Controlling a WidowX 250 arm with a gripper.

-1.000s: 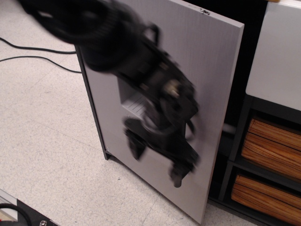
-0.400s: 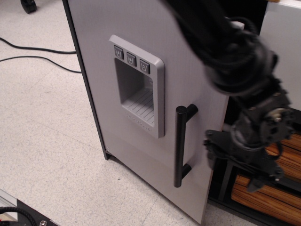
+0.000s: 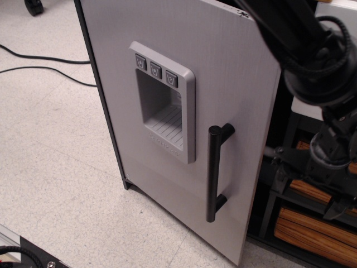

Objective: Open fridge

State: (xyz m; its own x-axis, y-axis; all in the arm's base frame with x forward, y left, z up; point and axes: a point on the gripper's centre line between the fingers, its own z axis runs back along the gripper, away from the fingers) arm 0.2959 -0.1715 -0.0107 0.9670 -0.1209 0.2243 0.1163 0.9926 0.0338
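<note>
Left of the gripper [image 3: 309, 190] — fridge [image 3: 184, 111] door ajar, handle [image 3: 214, 173] untouched, jaw state unclear.

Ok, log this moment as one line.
task: open fridge | fridge door ajar | handle free | gripper right of door edge, fingers state unclear

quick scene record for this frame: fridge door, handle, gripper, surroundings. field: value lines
fridge door: light grey, ajar, dark gap along its right edge
dispenser recess: three buttons on top
handle: black vertical bar, nothing touching it
gripper: right of the door edge, off the handle; jaw state unclear
drawers: wood-coloured, behind the gripper
floor: speckled, black cables at left
</note>
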